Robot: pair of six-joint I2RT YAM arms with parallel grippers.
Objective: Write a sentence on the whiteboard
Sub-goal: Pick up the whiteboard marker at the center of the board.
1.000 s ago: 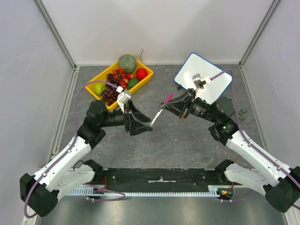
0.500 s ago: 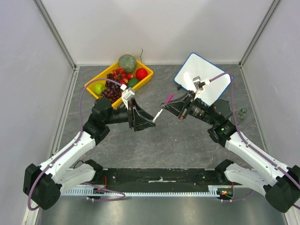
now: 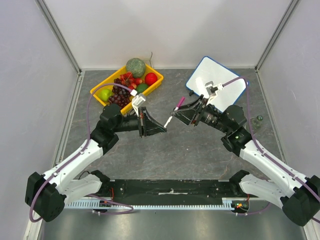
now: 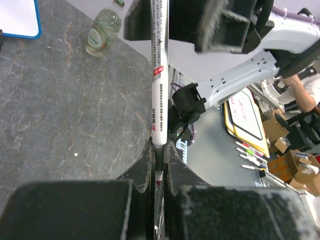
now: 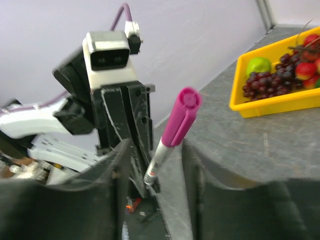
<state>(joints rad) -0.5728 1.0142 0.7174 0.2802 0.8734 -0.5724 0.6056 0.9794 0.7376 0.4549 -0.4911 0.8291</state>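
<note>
A white marker with a pink cap hangs in mid-air between the two arms. My left gripper is shut on its lower tip end, and in the left wrist view the barrel rises straight out of the closed fingers. My right gripper stands open around the capped end, with a gap on each side of the marker. The whiteboard lies at the back right behind the right arm, white where it shows. The sentence is not in view.
A yellow tray of fruit sits at the back left, also showing in the right wrist view. A small bottle stands at the right edge of the table, seen too by the left wrist. Grey walls enclose three sides.
The left gripper has moved right onto the marker's lower end and shut on it. The right gripper, shut on the marker before, has opened its fingers.
</note>
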